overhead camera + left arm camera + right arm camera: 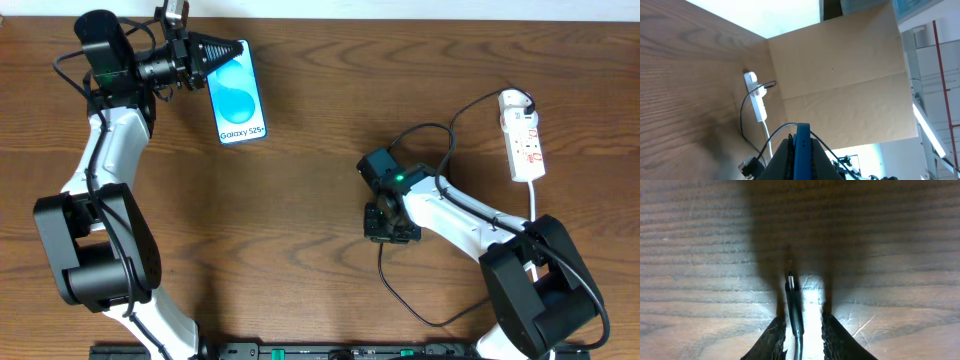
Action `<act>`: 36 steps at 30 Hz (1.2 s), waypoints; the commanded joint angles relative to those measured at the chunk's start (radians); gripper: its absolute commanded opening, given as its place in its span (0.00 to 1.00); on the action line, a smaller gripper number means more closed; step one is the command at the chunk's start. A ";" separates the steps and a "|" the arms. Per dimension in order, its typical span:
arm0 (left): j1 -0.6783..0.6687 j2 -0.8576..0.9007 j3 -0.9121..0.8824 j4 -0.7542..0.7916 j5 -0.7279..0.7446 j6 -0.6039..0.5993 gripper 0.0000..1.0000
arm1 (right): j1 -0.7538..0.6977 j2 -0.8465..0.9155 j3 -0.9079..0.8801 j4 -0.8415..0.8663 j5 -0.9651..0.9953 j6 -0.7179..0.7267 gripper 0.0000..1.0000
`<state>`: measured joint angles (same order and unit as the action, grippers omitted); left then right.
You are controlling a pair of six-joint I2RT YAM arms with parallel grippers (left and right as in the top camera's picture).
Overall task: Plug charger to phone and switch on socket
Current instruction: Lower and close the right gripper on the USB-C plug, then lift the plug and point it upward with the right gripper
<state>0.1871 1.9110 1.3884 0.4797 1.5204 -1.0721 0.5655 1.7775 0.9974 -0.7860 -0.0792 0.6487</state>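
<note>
At far left, left hand (238, 50) clamps the "Galaxy S25+" phone (240, 100); right hand (802, 322), part-open, straddles the charger (794, 305).

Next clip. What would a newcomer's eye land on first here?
First, the bright blue-and-white phone at the upper left of the overhead view, clamped at one end by the left gripper. Next, near the middle, the right gripper points straight down, its fingers on either side of the charger connector, not yet closed on it. The white socket lies at the right.

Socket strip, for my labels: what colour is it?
White socket strip, red accents; clearest overhead.
</note>
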 commanded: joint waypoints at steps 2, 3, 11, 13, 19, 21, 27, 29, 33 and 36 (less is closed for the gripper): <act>0.000 -0.031 0.023 0.009 0.013 0.006 0.07 | -0.014 0.008 -0.004 0.010 -0.003 -0.008 0.23; 0.000 -0.031 0.023 0.009 0.013 0.006 0.07 | -0.015 0.008 -0.004 0.009 -0.002 -0.008 0.23; 0.000 -0.031 0.023 0.008 0.013 0.006 0.07 | -0.017 0.008 -0.004 0.008 -0.006 -0.011 0.14; 0.000 -0.031 0.023 0.009 0.013 0.006 0.07 | -0.017 0.008 -0.004 0.008 -0.006 -0.011 0.13; 0.000 -0.031 0.023 0.008 0.013 0.006 0.07 | -0.017 0.008 -0.004 0.007 -0.006 -0.011 0.04; 0.000 -0.031 0.023 0.008 0.014 0.006 0.07 | -0.017 0.008 -0.004 0.008 -0.006 -0.011 0.01; 0.000 -0.031 0.023 0.008 0.013 0.006 0.07 | -0.017 0.008 -0.004 0.009 -0.006 -0.011 0.01; 0.000 -0.031 0.023 0.008 0.014 0.006 0.07 | -0.017 0.008 -0.004 0.009 -0.007 -0.011 0.01; 0.000 -0.031 0.023 0.008 0.013 0.006 0.07 | -0.029 0.008 0.005 0.027 -0.107 -0.050 0.01; 0.000 -0.031 0.023 0.008 0.013 0.006 0.07 | -0.045 0.008 0.017 0.078 -0.257 -0.112 0.01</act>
<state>0.1871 1.9110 1.3880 0.4797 1.5204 -1.0721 0.5377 1.7775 0.9977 -0.7273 -0.1875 0.6041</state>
